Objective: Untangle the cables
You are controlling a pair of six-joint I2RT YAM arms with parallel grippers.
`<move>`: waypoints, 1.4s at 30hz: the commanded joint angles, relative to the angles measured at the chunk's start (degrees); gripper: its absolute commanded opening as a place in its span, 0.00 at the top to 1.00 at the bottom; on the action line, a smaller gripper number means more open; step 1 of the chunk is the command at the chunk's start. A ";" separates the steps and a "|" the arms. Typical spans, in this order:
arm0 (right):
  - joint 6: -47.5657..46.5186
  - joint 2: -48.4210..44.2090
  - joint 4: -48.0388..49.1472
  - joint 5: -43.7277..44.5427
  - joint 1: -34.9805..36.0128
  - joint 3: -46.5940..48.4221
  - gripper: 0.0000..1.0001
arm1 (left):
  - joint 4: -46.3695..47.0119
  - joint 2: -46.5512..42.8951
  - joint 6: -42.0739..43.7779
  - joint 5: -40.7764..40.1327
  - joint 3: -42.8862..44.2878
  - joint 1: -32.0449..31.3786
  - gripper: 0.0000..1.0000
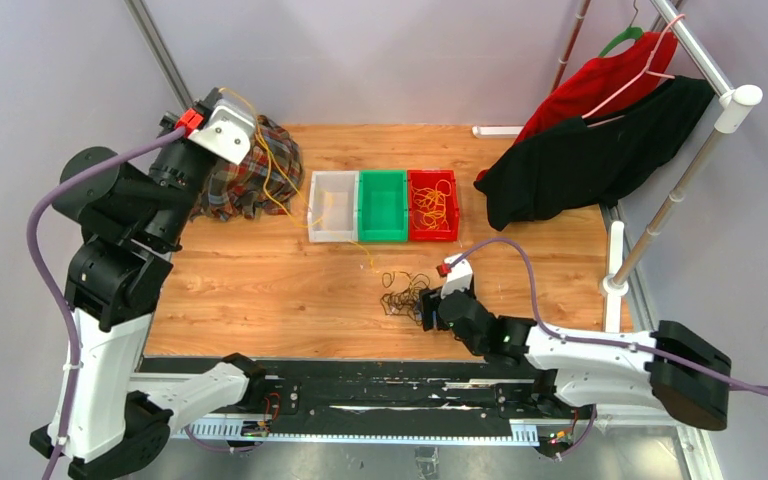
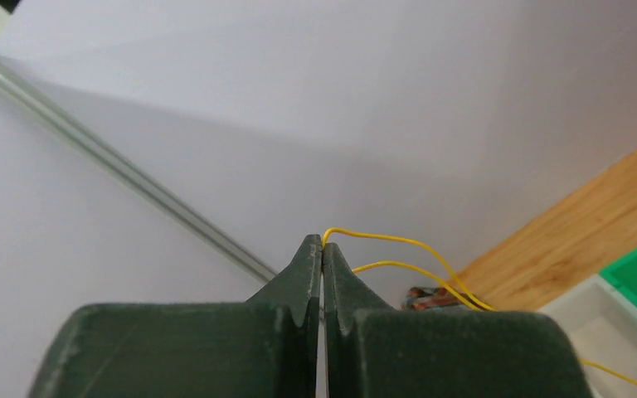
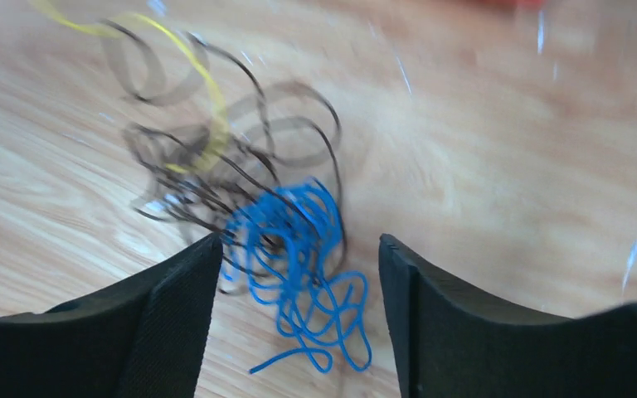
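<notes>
Over table [image 1: 260, 300], yellow cable [image 2: 373, 235] slants toward left tool [image 2: 322, 246].

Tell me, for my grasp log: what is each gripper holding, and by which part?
The left gripper pinches the yellow cable by a bend of its strand. The right gripper, open over the blue cable, holds nothing.

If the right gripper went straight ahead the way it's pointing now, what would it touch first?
Most likely the blue cable: its loops lie right in front of the right gripper, between its open jaws, with the black cable just beyond. Its height above them is unclear.
</notes>
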 commanded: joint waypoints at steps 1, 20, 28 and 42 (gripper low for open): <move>-13.18 -5.93 0.79 -5.49 -0.87 7.22 0.29 | -7.48 1.70 -9.05 10.58 4.51 0.35 1.00; -26.83 28.05 8.97 -23.64 -2.80 30.45 0.57 | -7.35 -10.75 -3.77 -0.55 -33.90 0.42 1.00; -25.15 25.60 9.55 -26.88 -3.99 31.21 0.99 | -13.12 -11.92 -9.53 12.89 -45.82 0.44 0.46; -20.26 15.61 13.52 -39.32 -4.08 30.34 0.99 | -16.28 -8.63 -14.63 44.01 -43.40 0.35 0.33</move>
